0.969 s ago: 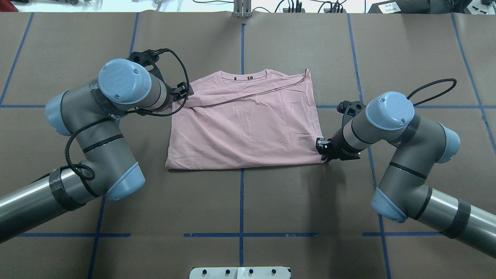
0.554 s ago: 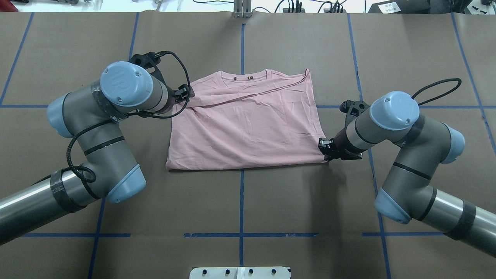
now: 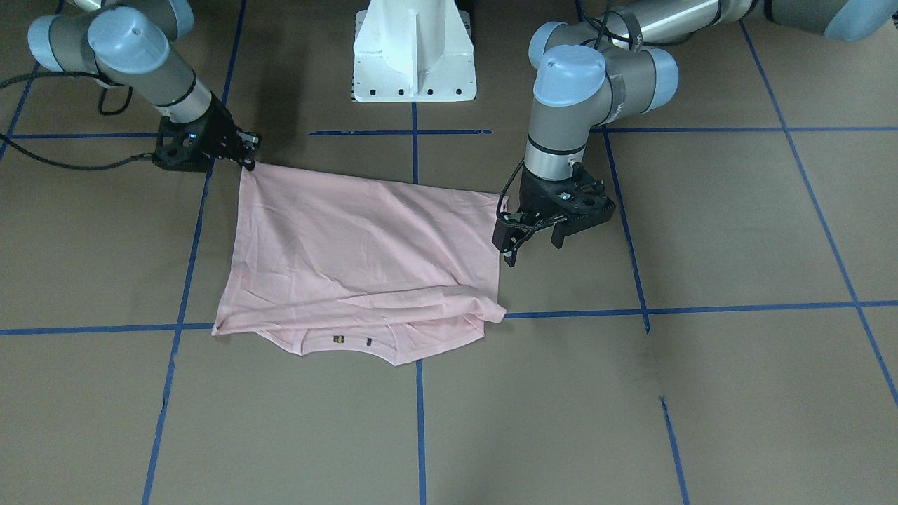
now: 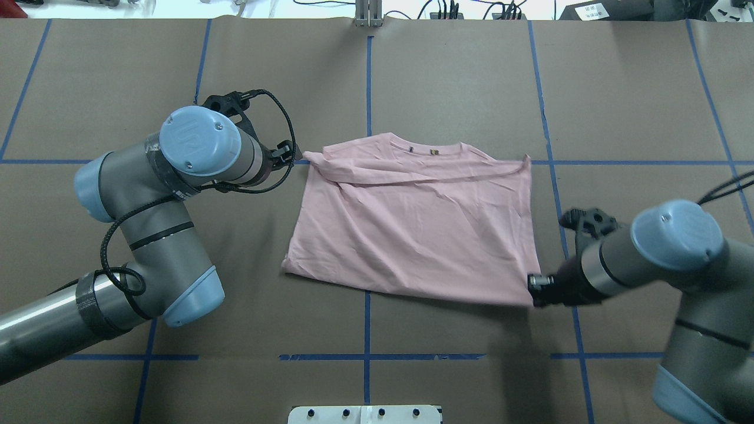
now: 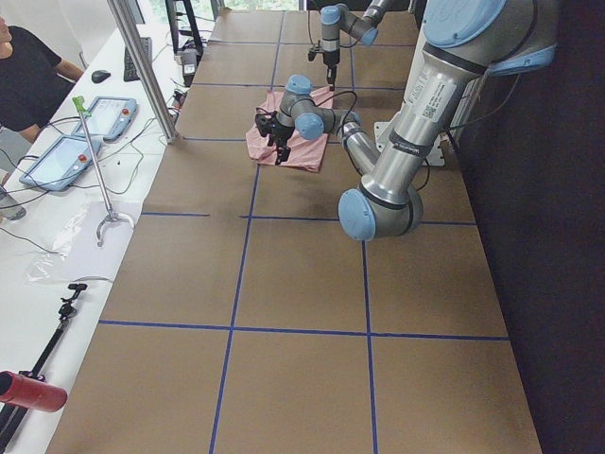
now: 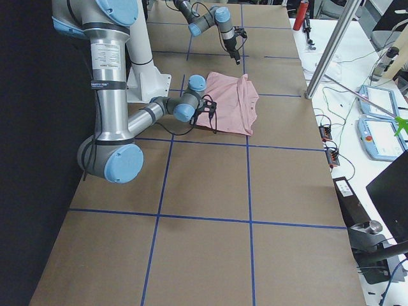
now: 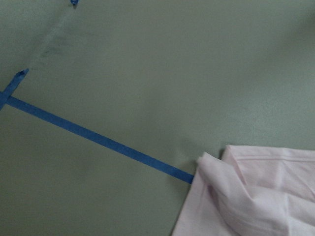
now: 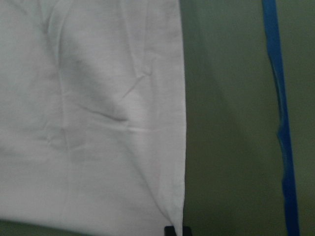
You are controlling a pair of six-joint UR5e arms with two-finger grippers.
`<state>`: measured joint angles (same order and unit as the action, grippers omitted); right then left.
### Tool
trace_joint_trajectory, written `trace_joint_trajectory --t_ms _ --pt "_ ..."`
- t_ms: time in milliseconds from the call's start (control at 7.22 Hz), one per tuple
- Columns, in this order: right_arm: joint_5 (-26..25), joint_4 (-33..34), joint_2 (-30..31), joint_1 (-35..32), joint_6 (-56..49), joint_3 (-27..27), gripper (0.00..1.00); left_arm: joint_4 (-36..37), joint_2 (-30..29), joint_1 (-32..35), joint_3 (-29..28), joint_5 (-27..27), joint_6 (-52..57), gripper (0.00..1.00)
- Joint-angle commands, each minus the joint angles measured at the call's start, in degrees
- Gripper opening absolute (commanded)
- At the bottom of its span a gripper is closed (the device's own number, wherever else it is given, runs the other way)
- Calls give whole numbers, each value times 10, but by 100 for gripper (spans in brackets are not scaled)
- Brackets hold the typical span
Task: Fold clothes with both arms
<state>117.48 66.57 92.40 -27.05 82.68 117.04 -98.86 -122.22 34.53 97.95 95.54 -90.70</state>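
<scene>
Pale pink fabric T-shirt (image 4: 412,224): mid-table on brown paper-covered table (image 4: 471,76), a rough rectangle; probably part-folded, further folds outstanding. Right black gripper (image 4: 533,290): pinching near hem corner. Left black gripper (image 3: 533,244): spread, empty, beside shoulder edge.

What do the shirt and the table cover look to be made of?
Shirt: thin matte pink knit, probably cotton jersey; it wrinkles softly and lies limp. Table cover: matte brown sheet, likely paper or card; flat, with no sheen or weave showing.
</scene>
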Motion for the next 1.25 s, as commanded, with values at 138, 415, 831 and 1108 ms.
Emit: trace_joint_trajectory --t_ms 138,415,831,1108 --pt "-2 -1 59 172 111 71 0 6 1 -14 6 -2 -10 100" --pt "-20 -6 52 180 131 84 100 16 0 -40 24 0 -21 100" --pt "-30 -8 19 67 131 123 100 80 -2 -160 59 -1 -149 100" --pt "-30 -8 -6 35 131 119 100 75 -14 -174 20 -2 -171 100"
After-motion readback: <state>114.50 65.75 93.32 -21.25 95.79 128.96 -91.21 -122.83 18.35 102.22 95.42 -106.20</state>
